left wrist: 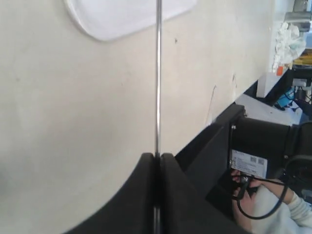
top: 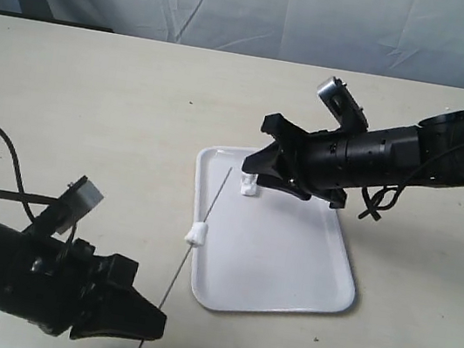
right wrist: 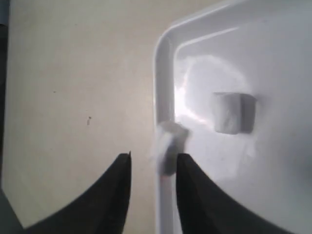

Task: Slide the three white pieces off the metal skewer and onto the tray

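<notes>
The left end effector (top: 151, 324) (left wrist: 157, 156) is clamped shut on the lower end of the metal skewer (top: 208, 210) (left wrist: 158, 73), its 2 dark fingers pressed together with the thin rod running straight out between them. In the exterior view the rod slants up from that grip and across the left rim of the tray (top: 287, 271), its free tip over the tray's far left part. Of the 3 white pieces, the threaded piece (top: 196, 235) sits on the rod right at the tray's left rim. The loose piece (right wrist: 233, 113) lies flat on the tray near its far left corner, off the rod. The blurred piece (right wrist: 168, 146) shows just ahead of the right end effector (top: 261, 148) (right wrist: 153, 161), over the tray's rim; whether it touches a fingertip cannot be told. That end effector hangs over the tray's far left corner with its fingers apart, gripping nothing. The tray rests on the pale surface (top: 94, 99).
</notes>
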Tool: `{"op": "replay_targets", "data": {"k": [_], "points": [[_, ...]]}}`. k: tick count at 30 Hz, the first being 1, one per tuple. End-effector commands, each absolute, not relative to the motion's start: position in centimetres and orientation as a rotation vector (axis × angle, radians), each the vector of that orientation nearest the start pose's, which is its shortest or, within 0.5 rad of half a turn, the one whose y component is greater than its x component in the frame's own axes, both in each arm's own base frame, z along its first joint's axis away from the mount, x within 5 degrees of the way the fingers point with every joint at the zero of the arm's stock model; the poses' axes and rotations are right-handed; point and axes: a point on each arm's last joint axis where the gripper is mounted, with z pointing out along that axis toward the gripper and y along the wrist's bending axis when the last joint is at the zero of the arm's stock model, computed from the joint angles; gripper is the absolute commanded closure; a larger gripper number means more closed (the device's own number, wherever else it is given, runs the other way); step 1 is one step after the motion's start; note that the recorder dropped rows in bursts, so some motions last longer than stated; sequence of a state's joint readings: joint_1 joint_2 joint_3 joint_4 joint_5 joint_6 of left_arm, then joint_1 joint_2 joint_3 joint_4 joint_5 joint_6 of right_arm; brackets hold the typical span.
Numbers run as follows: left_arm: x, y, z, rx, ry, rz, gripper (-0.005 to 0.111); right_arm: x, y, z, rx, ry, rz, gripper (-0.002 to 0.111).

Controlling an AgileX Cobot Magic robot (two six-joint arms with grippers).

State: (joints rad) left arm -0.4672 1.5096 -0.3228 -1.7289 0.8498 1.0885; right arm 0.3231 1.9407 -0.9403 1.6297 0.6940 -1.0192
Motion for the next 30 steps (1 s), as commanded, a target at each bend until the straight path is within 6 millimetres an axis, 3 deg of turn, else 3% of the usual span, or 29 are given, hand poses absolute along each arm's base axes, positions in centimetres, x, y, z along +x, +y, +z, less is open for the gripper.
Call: {"op": "replay_targets", "data": {"k": [1, 6, 18, 26, 30], "points": [[14.5, -14.6, 14.6, 0.052, 2.69, -1.429, 0.107, 31.8, 17.0, 13.8, 0.056, 2.54, 1.304, 0.066], [15.2, -14.4, 14.3, 0.026, 2.697, -1.322, 0.107, 31.4, 17.3, 14.1, 0.007, 2.535, 1.384, 0.069], [17.4, -15.8, 16.6, 0.072, 2.585, -1.414, 0.107, 30.7, 17.9, 14.9, -0.048, 2.502, 1.553, 0.069], [17.6, -15.8, 16.7, 0.037, 2.592, -1.403, 0.107, 30.2, 18.2, 15.4, -0.102, 2.479, 1.664, 0.069], [17.8, -15.8, 16.8, 0.034, 2.587, -1.394, 0.107, 30.2, 18.1, 15.3, -0.101, 2.491, 1.64, 0.069]]}}
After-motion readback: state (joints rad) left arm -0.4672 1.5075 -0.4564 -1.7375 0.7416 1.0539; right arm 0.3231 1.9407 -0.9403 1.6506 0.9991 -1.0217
